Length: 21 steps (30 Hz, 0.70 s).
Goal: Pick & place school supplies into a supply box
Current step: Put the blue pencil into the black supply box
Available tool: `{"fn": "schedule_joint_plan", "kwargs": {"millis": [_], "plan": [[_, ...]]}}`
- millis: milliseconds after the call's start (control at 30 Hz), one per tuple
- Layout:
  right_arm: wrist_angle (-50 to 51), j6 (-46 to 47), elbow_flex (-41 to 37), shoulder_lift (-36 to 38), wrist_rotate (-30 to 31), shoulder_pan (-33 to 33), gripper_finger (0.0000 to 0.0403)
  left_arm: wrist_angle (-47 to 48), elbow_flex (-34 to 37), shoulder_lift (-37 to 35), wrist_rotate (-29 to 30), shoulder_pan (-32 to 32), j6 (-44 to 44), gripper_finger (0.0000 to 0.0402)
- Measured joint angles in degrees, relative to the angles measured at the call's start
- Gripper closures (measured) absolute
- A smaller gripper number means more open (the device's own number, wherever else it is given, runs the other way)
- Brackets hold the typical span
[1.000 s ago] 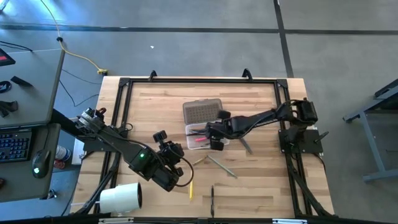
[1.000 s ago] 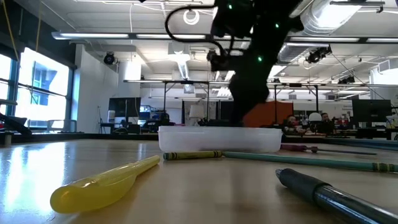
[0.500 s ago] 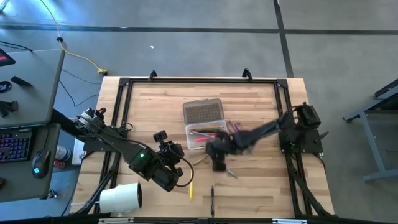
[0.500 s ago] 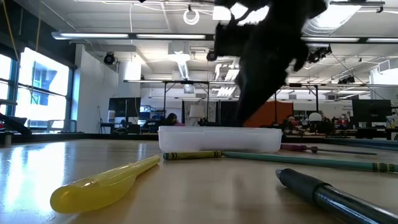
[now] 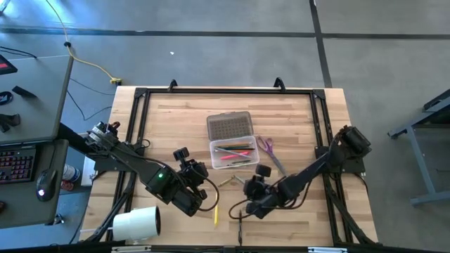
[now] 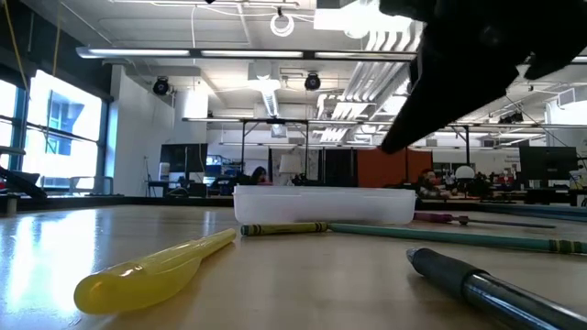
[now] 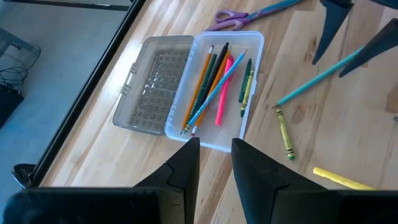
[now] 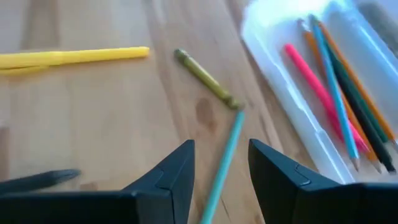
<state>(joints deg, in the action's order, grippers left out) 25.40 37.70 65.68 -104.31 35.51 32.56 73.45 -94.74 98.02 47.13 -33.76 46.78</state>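
The supply box (image 5: pixel 233 152) sits open near the middle of the bench (image 5: pixel 295 116), its ribbed lid (image 5: pixel 230 126) folded back on the far side. Inside lie several pencils and pens (image 7: pixel 211 84), among them orange, dark, blue and pink ones. The purple-handled scissors (image 5: pixel 265 145) rest just right of the box. Nearer, loose on the wood, are a teal pencil (image 8: pixel 222 163), an olive crayon (image 8: pixel 204 78), a yellow marker (image 8: pixel 73 57) and a dark pen (image 6: pixel 486 285). The right gripper (image 5: pixel 247 204) hangs low over the middle of the bench, above the teal pencil, jaws apart and empty. The left gripper (image 7: pixel 214 163) waits at the near left, jaws seemingly parted a little, holding nothing.
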Motion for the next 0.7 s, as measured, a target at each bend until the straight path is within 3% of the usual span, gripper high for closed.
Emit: {"fn": "schedule_joint_plan", "kwargs": {"millis": [167,500,700], "plan": [[-6.95,3.86,-7.53,0.02,1.73,0.49,0.0269,-0.02,0.0,0.0,0.02,0.0,0.0,0.0275],[-40.8,7.57,-28.63,0.18,0.21,-0.58,0.0269,-0.04,0.0,0.0,0.04,0.0,0.0,0.0275],[-48.94,8.34,-34.98,0.29,2.02,0.42,0.027,-0.04,0.0,0.0,0.07,0.0,0.0,0.0275]]}}
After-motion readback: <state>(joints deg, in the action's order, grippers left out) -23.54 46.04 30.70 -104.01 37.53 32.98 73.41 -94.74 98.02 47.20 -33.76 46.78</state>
